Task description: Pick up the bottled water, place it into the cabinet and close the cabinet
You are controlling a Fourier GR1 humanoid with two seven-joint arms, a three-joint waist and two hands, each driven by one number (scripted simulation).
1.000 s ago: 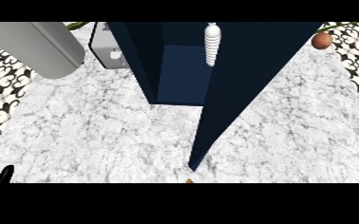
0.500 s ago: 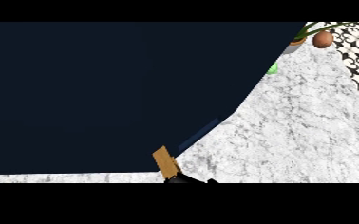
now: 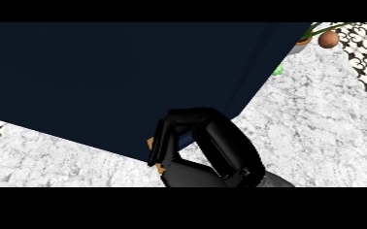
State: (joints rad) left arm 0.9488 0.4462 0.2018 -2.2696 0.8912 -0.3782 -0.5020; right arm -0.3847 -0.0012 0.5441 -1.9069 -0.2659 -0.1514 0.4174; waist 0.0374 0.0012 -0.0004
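The dark navy cabinet door [image 3: 129, 77] fills most of the head view and hides the cabinet's inside. The bottled water does not show. My right hand [image 3: 208, 160] comes up from the lower edge at the door's bottom corner. Its fingers [image 3: 225, 143] and thumb [image 3: 162, 143] are curled, with the door's lower edge between them. A tan handle piece [image 3: 150, 143] peeks out just left of the thumb. My left hand is out of view.
White marble counter [image 3: 315, 121] shows to the right and at the lower left. At the far right stand a potted plant [image 3: 305, 43], a brown rounded object [image 3: 329, 39] and a small green thing [image 3: 277, 69] beside the door's edge.
The door has swung across the view, covering the open cabinet and the bottle seen a second ago. My right hand has risen into view at the door's lower corner.
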